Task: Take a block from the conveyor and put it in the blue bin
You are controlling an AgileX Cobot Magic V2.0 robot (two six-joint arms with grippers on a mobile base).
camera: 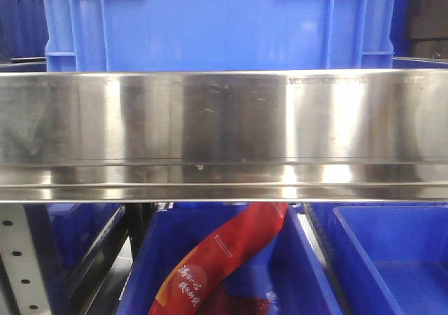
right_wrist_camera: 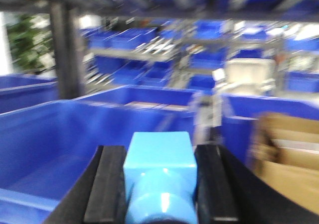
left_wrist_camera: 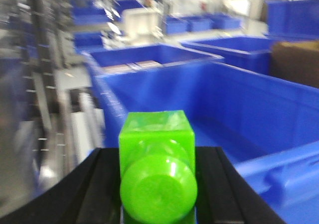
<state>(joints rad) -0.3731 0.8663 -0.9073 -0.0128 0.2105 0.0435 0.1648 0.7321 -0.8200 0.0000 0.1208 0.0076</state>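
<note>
In the left wrist view my left gripper (left_wrist_camera: 158, 153) is shut on the block (left_wrist_camera: 157, 176). It is a bright green brick with one rounded stud facing the camera, and it fills the gap between the black fingers (left_wrist_camera: 102, 184). It hangs over the near wall of a large blue bin (left_wrist_camera: 219, 104). My right gripper (right_wrist_camera: 159, 152) is shut on a light blue brick (right_wrist_camera: 159, 181) by the same blue bin (right_wrist_camera: 70, 139). The conveyor is out of view. Neither gripper shows in the front view.
A wide polished steel band (camera: 224, 126) crosses the front view, with a blue crate (camera: 217, 21) above it. Below it are blue bins (camera: 392, 259), one holding a red packet (camera: 224, 259). A brown cardboard box (right_wrist_camera: 286, 154) stands right of the right gripper. Racks of blue bins fill the background.
</note>
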